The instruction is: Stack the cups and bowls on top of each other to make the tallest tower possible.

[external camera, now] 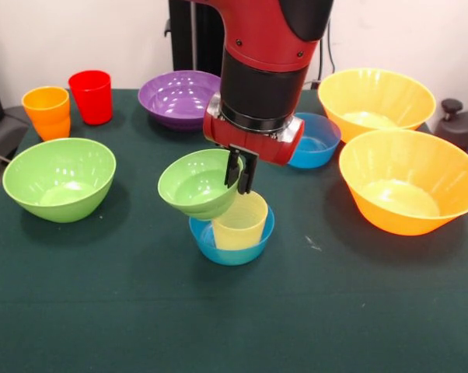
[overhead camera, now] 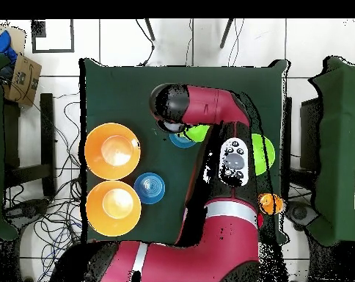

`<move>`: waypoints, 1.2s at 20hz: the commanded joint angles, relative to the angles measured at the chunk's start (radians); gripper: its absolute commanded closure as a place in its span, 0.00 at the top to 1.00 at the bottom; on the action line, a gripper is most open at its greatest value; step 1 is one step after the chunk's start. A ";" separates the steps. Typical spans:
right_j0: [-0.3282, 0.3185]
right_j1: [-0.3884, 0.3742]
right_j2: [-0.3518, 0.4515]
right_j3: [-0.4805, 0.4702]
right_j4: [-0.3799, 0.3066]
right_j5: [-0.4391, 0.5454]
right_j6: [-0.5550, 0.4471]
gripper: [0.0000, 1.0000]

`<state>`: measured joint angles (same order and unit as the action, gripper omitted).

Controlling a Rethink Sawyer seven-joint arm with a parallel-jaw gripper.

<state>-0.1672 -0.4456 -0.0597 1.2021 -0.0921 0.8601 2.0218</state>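
My gripper (external camera: 241, 172) is shut on the right rim of the small green bowl (external camera: 197, 183) and holds it tilted just above and left of the yellow cup (external camera: 240, 221). The cup stands upright inside a small blue bowl (external camera: 230, 247) at the table's middle. In the overhead view the arm covers the gripper; only parts of the green bowl (overhead camera: 199, 134) and the blue bowl (overhead camera: 182, 140) show. The orange cup (external camera: 47, 111) and red cup (external camera: 92, 95) stand at the far left. Two very large orange bowls (external camera: 409, 180) (external camera: 376, 93) stand at the right.
A large green bowl (external camera: 59, 179) sits at the left, a purple bowl (external camera: 179, 97) at the back, a second small blue bowl (external camera: 318, 140) behind the gripper's right. In the overhead view the orange bowls (overhead camera: 111, 150) (overhead camera: 113, 208) lie left, with the blue bowl (overhead camera: 149, 187) beside them.
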 commanded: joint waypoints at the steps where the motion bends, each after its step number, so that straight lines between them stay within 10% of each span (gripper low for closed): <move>1: 0.032 0.019 0.048 -0.002 0.009 0.079 0.079 0.00; 24: 0.100 0.038 0.001 0.002 0.034 0.068 0.135 0.00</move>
<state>-0.0978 -0.4289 -0.0947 1.2004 -0.0691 0.8796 2.0218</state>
